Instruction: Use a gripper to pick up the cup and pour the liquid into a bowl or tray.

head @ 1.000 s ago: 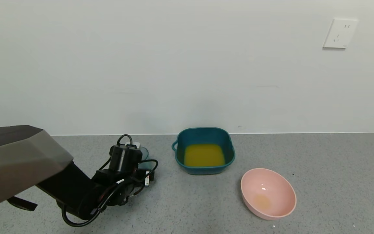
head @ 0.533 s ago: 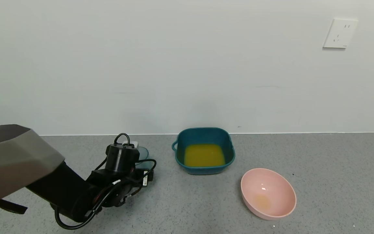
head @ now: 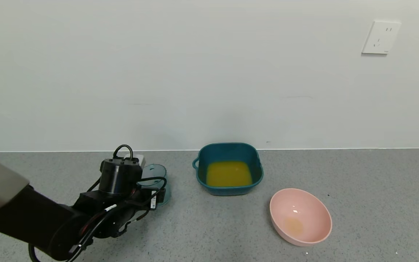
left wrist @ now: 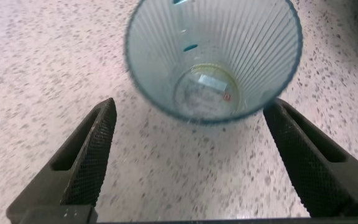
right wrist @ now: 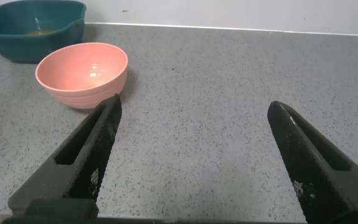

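- Liquid (head: pixel 228 173) sits in the basin (head: pixel 256 158); cup (head: pixel 157 174) stands empty on the counter, just beside the basin's handle side. Pour appears complete.
- Left gripper (left wrist: pixel 194 165) is spread, clear of the cup.
- Right gripper (right wrist: pixel 197 162) is spread, parked near the pink bowl (right wrist: pixel 82 71).
- Cup base is hidden in head view.

Cup (head: pixel 157 176) left of basin (head: pixel 227 150) — liquid (head: pixel 228 173) inside — bowl (head: pixel 316 233) right, seemingly nearer the robot.

1. Bench (head: pixel 369 203): grey speckled top, meeting a white wall at the rear.
2. Cup (head: pixel 157 178): upright, left of centre.
3. Teal basin (head: pixel 258 162): centre, holding orange liquid (head: pixel 228 173).
4. Pink bowl (head: pixel 315 213): near the basin's right front.
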